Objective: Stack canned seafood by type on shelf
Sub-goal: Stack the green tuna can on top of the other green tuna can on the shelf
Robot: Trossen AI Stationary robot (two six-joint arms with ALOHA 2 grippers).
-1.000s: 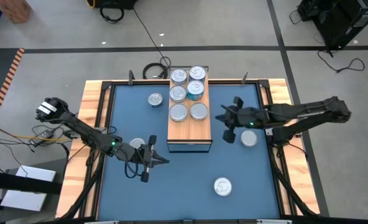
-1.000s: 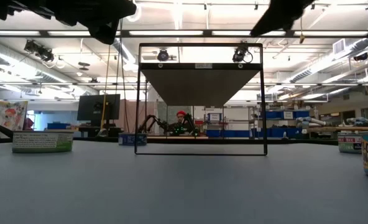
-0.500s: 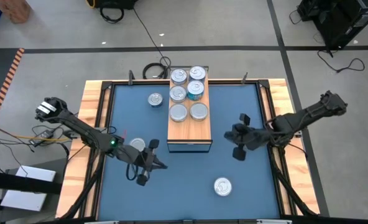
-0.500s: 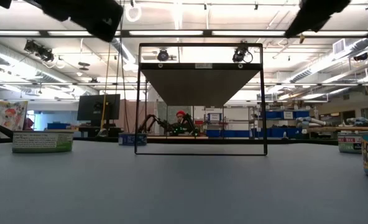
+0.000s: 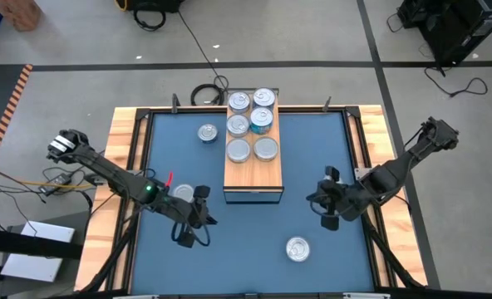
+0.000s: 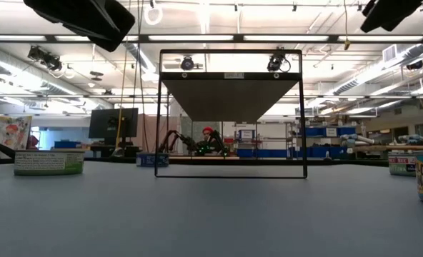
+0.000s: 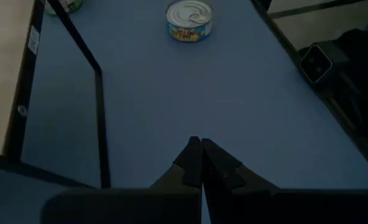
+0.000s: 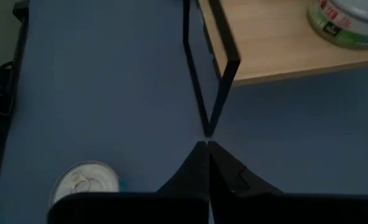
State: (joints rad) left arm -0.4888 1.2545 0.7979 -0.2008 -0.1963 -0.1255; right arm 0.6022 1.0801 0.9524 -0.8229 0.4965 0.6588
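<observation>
Silver lids catch the light on the shelf (image 5: 253, 178), the wood-topped block in the middle of the blue mat (image 5: 254, 228), where six tins (image 5: 252, 124) stand in pairs toward its far end and the near end is bare wood. Three tins can be seen off it from above: one on the mat just left of the shelf's far end (image 5: 207, 133), one near the front edge (image 5: 297, 248), and one beside the left arm (image 5: 182, 193). What has changed in the last second is the arms. The right gripper (image 5: 327, 208), which was out beside the shelf with a tin just by it, has drawn back and toward the front of the mat, its fingers pressed together on nothing; that tin is no longer visible from above, probably hidden under the arm. The left gripper (image 5: 198, 218) has swung a little nearer the front too, clenched and empty, its wrist camera facing the front tin (image 7: 189, 19). To my eye neither arm carries anything, so the loose tins wait, and the front one looks the likeliest next pick.
</observation>
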